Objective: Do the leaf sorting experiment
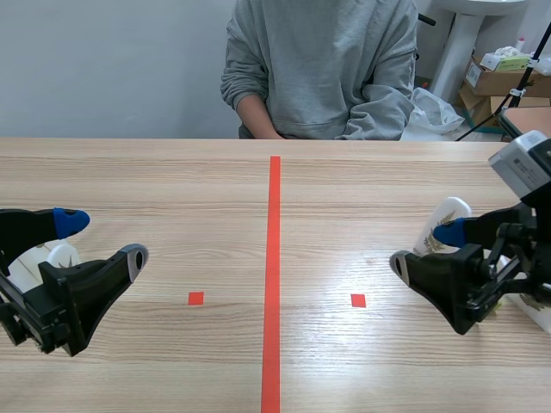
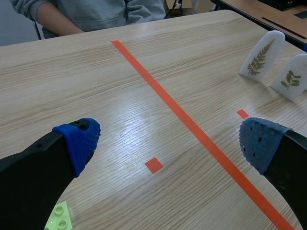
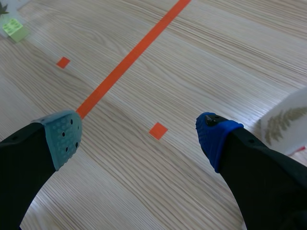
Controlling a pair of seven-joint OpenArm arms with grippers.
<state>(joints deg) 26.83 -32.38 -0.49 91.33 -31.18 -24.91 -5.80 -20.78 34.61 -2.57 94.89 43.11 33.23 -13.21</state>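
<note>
Leaf card (image 1: 452,215) partly behind right claw (image 1: 424,248)

text: none readable | signs: none readable | cardboard box (image 1: 492,82): markings too small to read

I've got a light wood table (image 1: 172,189), red tape line (image 1: 274,258) down the mid, w/ a small red square (image 1: 195,298) on the L and another (image 1: 358,300) on the R. R of the line, two white stand-ups sit side by side: fern card (image 2: 263,55), sprig card (image 2: 292,79). L side: green brick (image 2: 59,218) lying flat, plus a white piece (image 1: 52,256), partly hidden.
</note>
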